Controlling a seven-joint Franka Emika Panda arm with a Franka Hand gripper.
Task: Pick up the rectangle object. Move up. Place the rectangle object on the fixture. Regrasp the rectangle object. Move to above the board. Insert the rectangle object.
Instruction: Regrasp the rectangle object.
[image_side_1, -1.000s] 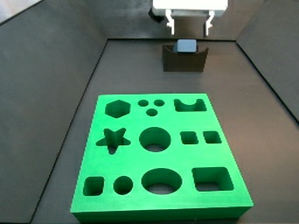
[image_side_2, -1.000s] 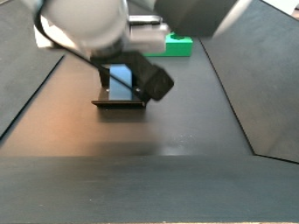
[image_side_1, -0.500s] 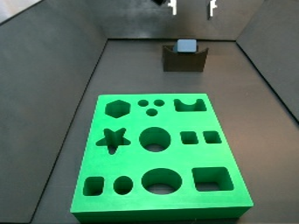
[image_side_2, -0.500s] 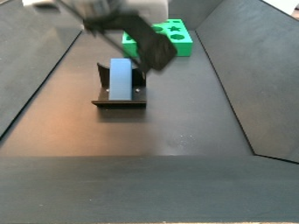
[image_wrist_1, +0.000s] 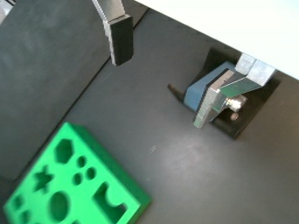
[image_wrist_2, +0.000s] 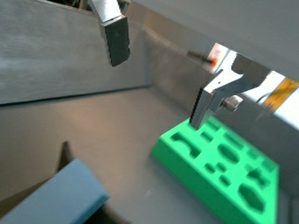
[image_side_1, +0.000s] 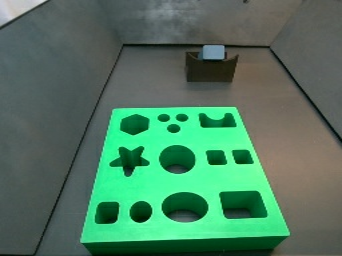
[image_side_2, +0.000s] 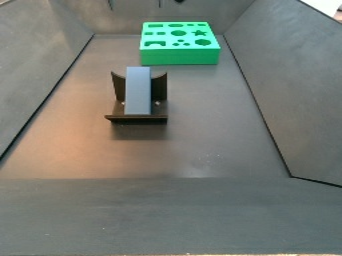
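The light blue-grey rectangle object rests upright in the notch of the dark fixture at the far end of the floor, and both show in the side view from the opposite end, block and fixture. The green board lies apart from them. My gripper is out of both side views. In both wrist views it is open and empty, raised above the floor. The block in the fixture lies below, beside one finger. The block's corner and the board show too.
Dark sloping walls close in the floor on both sides and at the back. The board takes up one end of the floor, and the fixture stands at the other end.
My gripper has let go of the rectangle object and risen straight up out of both side views. The block stays in the fixture's notch.
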